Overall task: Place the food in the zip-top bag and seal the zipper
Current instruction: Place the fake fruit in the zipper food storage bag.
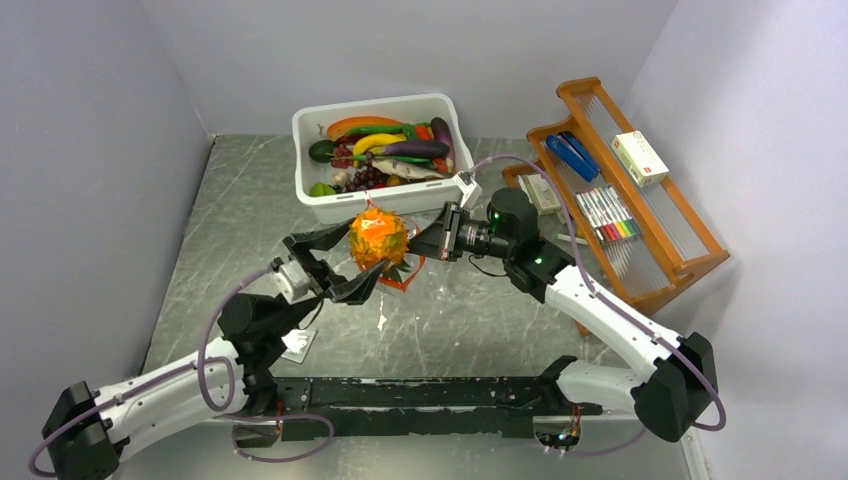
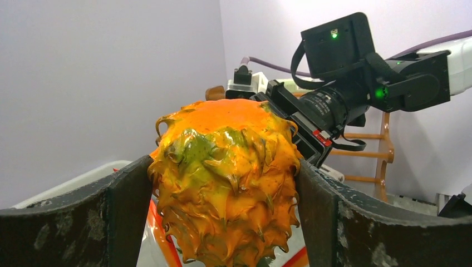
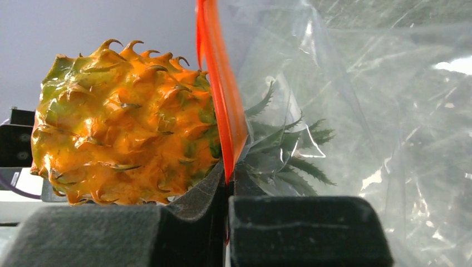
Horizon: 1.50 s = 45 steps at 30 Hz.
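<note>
The food in play is an orange pineapple, held above the table in front of the tub. My left gripper is shut on it, jaws wide, one finger on each side of its body. My right gripper is shut on the zip-top bag, pinching the orange-red zipper at the mouth edge. The bag hangs floppy below the fruit. In the right wrist view the pineapple body sits outside the strip, while its green crown shows through the clear plastic.
A white tub of toy fruits and vegetables stands just behind the held pineapple. A wooden rack with markers and small boxes fills the right side. A small white card lies by the left arm. Grey walls close in the table.
</note>
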### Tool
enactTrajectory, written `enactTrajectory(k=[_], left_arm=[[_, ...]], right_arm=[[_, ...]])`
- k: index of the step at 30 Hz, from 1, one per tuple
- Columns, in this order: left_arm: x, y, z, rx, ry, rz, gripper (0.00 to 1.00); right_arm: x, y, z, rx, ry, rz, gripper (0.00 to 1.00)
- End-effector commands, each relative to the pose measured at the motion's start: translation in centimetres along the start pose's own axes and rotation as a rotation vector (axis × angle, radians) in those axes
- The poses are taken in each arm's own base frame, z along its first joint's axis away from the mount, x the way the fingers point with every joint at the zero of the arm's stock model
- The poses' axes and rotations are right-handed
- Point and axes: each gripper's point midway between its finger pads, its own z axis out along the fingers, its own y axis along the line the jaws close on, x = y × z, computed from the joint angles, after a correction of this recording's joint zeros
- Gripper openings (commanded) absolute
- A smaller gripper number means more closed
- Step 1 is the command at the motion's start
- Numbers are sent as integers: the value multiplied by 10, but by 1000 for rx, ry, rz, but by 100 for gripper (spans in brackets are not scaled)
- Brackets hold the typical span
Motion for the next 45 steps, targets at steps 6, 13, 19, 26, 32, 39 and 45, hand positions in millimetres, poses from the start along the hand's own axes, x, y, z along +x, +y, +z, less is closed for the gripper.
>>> enactTrajectory(k=[6,13,19,26,32,39,45], left_arm=[[59,3,-13,-41,264,-52,22],[32,-10,-1,-22,359,-251,59],[25,-7,10,-98,578,-352,78],[22,-20,7,-55,682,-401,99],[-4,-11,17,-100,632,-416,97],[-21,-3,31,-117,579,-383,97],[-36,-9,51,-138,627,-509,97]], right_arm=[[-20,33,-6,-82,-71,-68,0],[-21,43,-7,-136,-76,-50,0],[-17,32,-3,-134,-77,-10,0],[-18,15,-4,-95,-109,-4,0],[-11,4,-4,-84,-91,9,0],[-13,3,-3,-79,-84,-6,0],[-8,-2,-4,-107,-75,10,0]])
